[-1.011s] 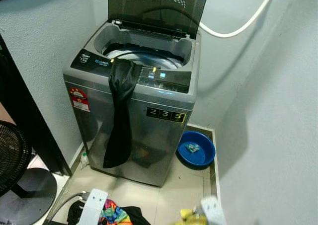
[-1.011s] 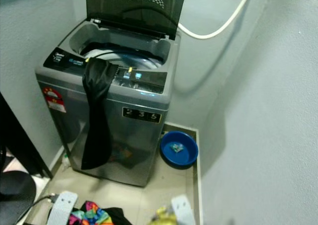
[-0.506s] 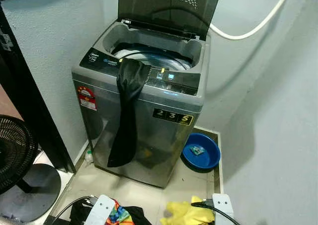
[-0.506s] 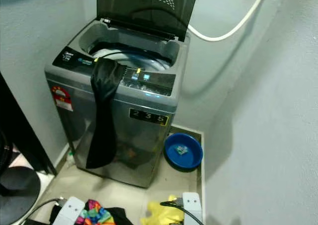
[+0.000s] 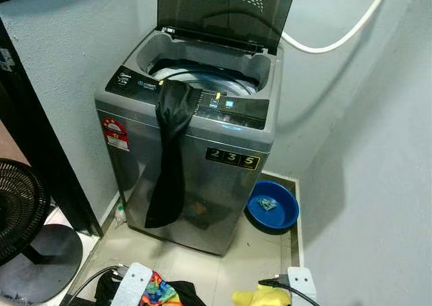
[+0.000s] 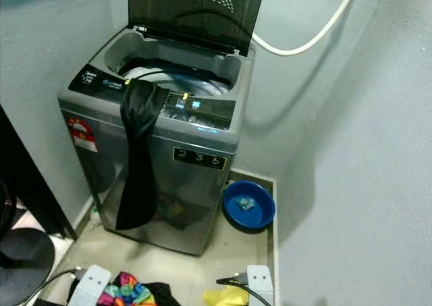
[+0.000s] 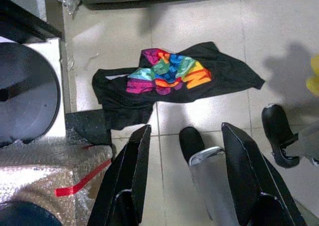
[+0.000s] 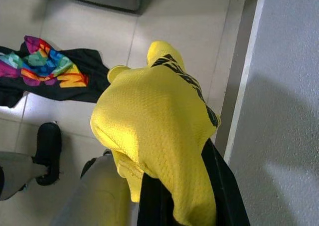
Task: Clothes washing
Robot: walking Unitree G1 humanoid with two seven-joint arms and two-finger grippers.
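Observation:
A grey top-loading washing machine stands against the wall with its lid up. A long black garment hangs from the tub's rim down the front panel. My right gripper is shut on a yellow mesh garment, held low above the floor tiles near the right wall; its bunch also peeks in as the yellow garment. A black T-shirt with a rainbow print lies on the floor before the machine. My left gripper hangs open above the tiles, just short of that shirt.
A blue basin with a small item in it sits on the floor right of the machine. A white hose runs along the back wall. A black fan and a dark door frame stand at the left. The wall is close on the right.
The camera has shifted a little. The yellow garment in my right gripper sits lower at the bottom edge than half a second ago. Machine and hanging black garment are unmoved.

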